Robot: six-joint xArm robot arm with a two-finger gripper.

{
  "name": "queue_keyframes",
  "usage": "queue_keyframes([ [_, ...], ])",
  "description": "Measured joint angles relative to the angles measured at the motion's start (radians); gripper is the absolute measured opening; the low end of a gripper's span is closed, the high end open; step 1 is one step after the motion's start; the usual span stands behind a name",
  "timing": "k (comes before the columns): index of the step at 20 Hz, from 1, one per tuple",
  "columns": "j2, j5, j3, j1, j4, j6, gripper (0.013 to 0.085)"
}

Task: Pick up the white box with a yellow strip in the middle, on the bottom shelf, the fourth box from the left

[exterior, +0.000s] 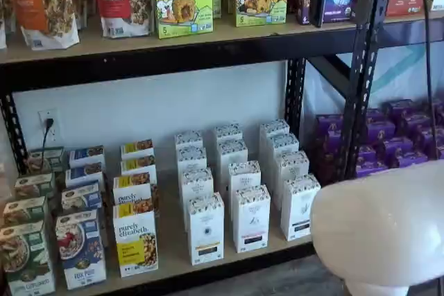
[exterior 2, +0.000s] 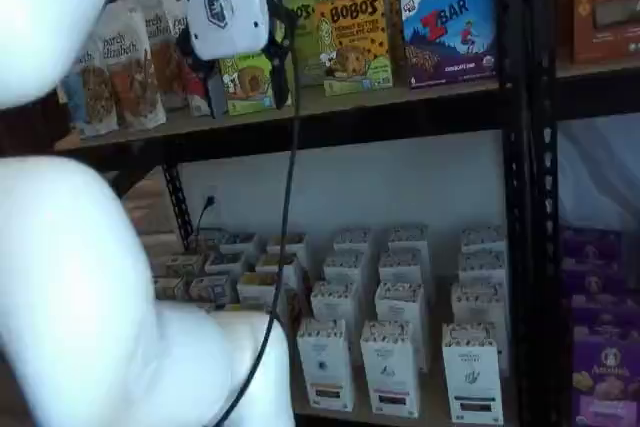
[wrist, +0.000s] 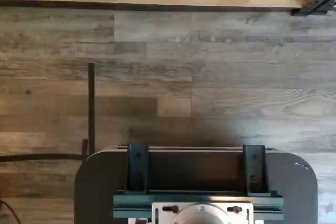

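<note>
White gripper (exterior 2: pixel 228 2) body up by upper shelf; fingers unseen, opening unclear, nothing visibly held.

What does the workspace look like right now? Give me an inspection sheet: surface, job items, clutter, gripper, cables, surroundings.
Surface: bottom shelf, tan board, packed with rows of cartons.
Job's things: white box upright at the front of its row, beside the purely elizabeth box, not gripped.
Clutter: similar white cartons beside and behind it; purple boxes in the next bay.
Gripper: gripper high up by the upper shelf; fingers not made out.
Cables: black cable hangs from it; plug in a wall outlet.
Surroundings: wood-plank floor; white arm shell fills the foreground.
</note>
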Motion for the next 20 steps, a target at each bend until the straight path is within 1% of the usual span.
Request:
queue_keyframes([
  [2, 0.002, 0.004, -0.002, -0.018, 0.019, -0.009, 0.0850],
  [5, -0.004, -0.004, 0.003, -0.019, 0.020, -0.011, 0.0850],
  [7, -0.007, -0.007, 0.008, -0.009, 0.011, -0.005, 0.0850],
  [9, -0.014, -0.022, 0.020, 0.011, -0.009, 0.006, 0.0850],
  [11, -0.024, -0.046, 0.043, 0.017, -0.015, 0.010, 0.0850],
  [15, -0.030, -0.089, 0.102, 0.000, 0.011, 0.002, 0.0850],
  [20, -0.042, -0.186, 0.210, 0.032, -0.007, 0.026, 0.0850],
])
